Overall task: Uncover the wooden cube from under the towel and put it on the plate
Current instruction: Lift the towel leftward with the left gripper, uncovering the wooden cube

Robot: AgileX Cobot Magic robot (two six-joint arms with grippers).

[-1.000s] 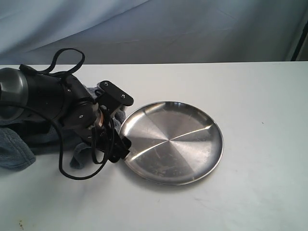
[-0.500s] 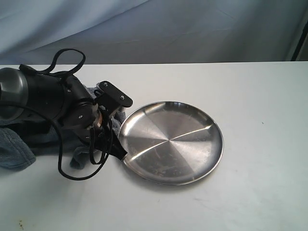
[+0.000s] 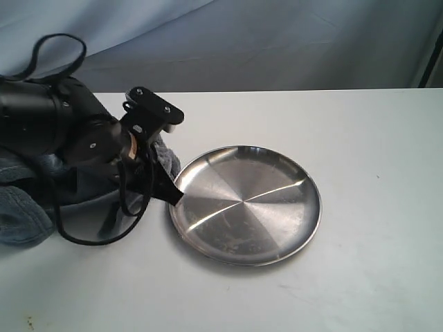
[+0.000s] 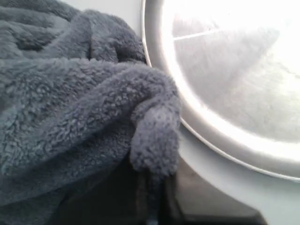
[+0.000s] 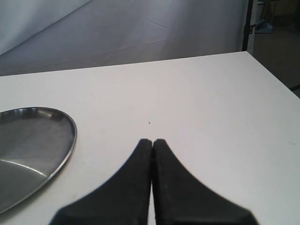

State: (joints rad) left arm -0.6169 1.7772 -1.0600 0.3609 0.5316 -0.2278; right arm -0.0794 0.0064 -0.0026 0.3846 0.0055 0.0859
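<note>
The dark grey plush towel lies bunched at the table's left, beside the shiny steel plate. My left gripper is shut on a fold of the towel and holds it lifted just off the plate's rim. The wooden cube is hidden, with no part showing in any view. The plate holds nothing. My right gripper hangs shut and empty above bare table to the right of the plate; it is outside the exterior view.
The white table runs wide to the right of the plate. A blue-grey cloth backdrop hangs behind the table. The left arm's black cable loops down over the towel.
My left gripper has risen, lifting the pinched towel fold away from the plate's edge. The plate has not moved.
</note>
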